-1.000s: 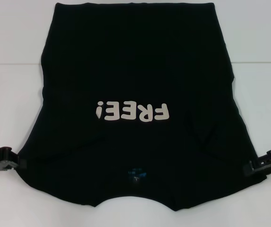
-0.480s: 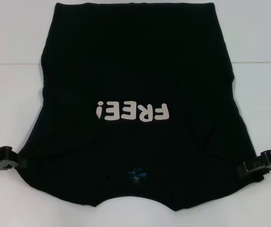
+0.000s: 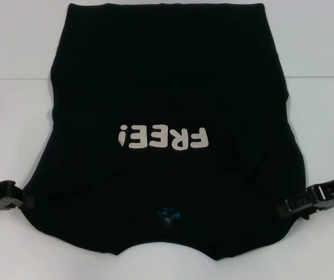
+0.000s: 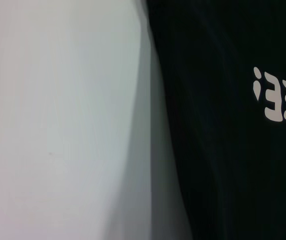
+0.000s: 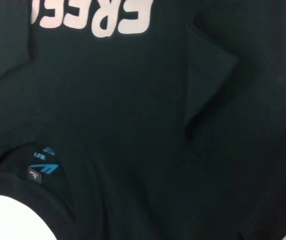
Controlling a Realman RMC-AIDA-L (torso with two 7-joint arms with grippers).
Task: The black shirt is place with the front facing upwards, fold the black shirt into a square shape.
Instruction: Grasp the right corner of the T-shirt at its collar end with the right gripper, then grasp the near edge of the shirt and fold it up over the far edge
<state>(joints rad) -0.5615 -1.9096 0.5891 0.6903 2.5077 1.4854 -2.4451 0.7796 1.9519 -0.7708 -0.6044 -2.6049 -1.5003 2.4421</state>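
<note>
the white worktop (image 3: pixel 15 116) carries the black shirt (image 3: pixel 167 76), spread face up over most of the frame with its "free!" print (image 3: pixel 164 137) upside down at centre and the blue neck label (image 3: pixel 168 214) low in the middle. the left gripper (image 3: pixel 9 201) sits at the shirt's lower-left edge and the right gripper (image 3: pixel 295 205) at the lower-right edge, though i cannot tell whether either pair of jaws is together or apart. it looks like the side fold is starting, and for that both would need a firm pinch on the sleeve edges.
</note>
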